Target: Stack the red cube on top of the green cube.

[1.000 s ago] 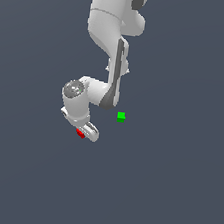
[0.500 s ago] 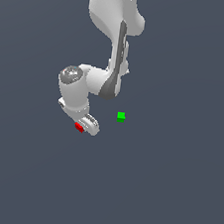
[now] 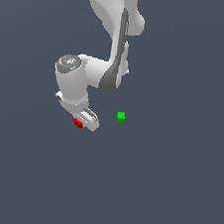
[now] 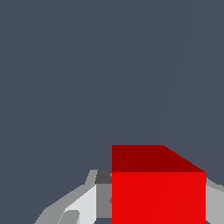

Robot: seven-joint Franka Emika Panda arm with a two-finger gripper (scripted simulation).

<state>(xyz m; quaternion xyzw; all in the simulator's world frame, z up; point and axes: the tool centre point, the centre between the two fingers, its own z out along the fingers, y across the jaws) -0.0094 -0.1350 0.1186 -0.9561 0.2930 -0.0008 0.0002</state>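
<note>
The red cube [image 3: 77, 123] sits between the fingers of my white gripper [image 3: 82, 123], which is shut on it and holds it above the grey floor. In the wrist view the red cube [image 4: 157, 192] fills the space between the two grey fingers [image 4: 83, 202]. The green cube [image 3: 121, 116] rests on the floor by itself, to the exterior view's right of the gripper and a short way off. The green cube does not show in the wrist view.
The floor [image 3: 173, 192] is a plain dark grey surface with no other objects. The white arm [image 3: 113, 44] reaches down from the top of the exterior view, above the gripper and the green cube.
The gripper has risen with the red cube in it and drifted slightly to the exterior view's left. The green cube has not moved.
</note>
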